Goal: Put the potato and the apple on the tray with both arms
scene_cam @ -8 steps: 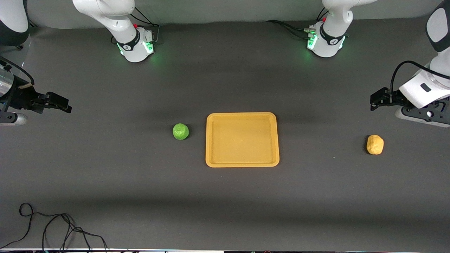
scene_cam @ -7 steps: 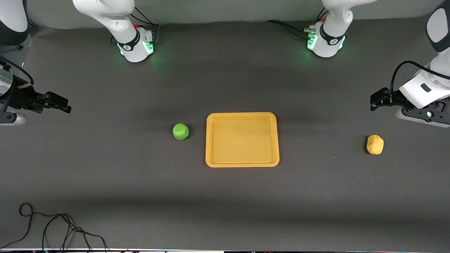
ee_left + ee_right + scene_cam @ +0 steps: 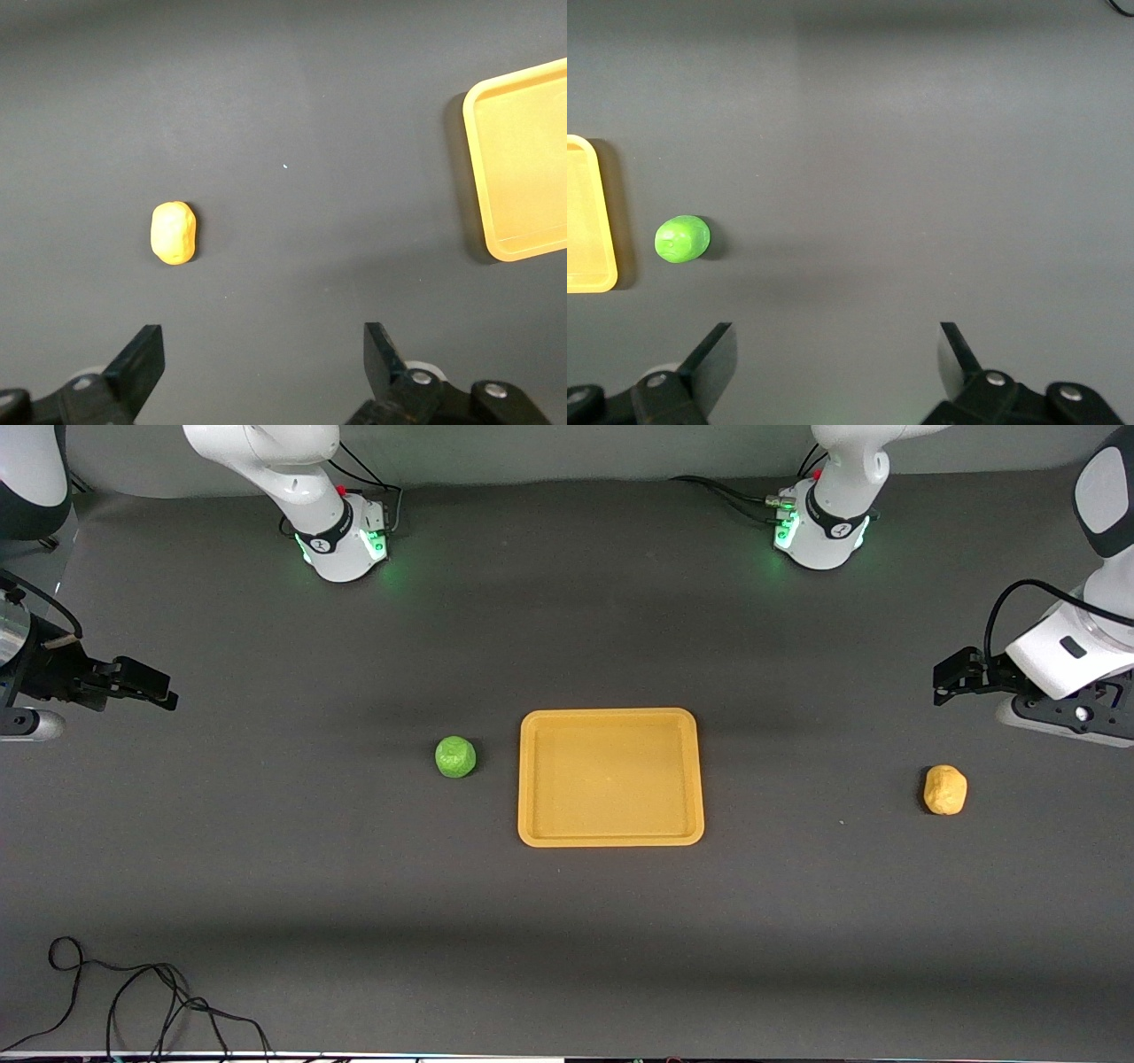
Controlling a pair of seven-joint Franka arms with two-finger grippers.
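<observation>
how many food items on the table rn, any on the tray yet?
2, neither on the tray. The apple lies on the table beside the tray, toward the right arm's end. The potato lies apart from it, toward the left arm's end. Nothing looks hidden.

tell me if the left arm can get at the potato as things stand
Probably yes. The potato lies alone on the table, nothing beside or over it, and the left gripper is open above that end.

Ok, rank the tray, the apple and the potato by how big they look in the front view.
1. The tray, by far the largest.
2 and 3. The potato and the apple look about alike: the potato is a bit longer, the apple rounder, so I will not rank one above the other.
</observation>
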